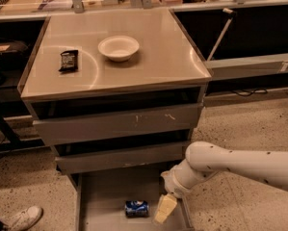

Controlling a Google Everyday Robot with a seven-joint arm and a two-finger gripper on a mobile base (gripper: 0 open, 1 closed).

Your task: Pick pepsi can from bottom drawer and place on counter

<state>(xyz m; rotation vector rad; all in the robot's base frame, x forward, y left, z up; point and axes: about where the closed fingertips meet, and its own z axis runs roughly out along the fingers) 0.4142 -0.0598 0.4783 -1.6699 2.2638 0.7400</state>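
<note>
The gripper (163, 210) hangs low over the right side of the bottom drawer (105, 196), just right of the pepsi can (137, 208), and hides part of the drawer's right wall. The drawer's front runs off the lower edge. The can's markings are too blurred to read, as is the label of the dark packet (69, 60) on the counter (158, 57). The arm (240, 167) is cut by the right edge. The wearer of the white shoe (23, 219) is cut off at the lower left corner.

A bowl (118, 47) and packet (69, 60) are borne by the counter (158, 57); the gripper (164, 210) is held over the drawer (105, 196) floor.
</note>
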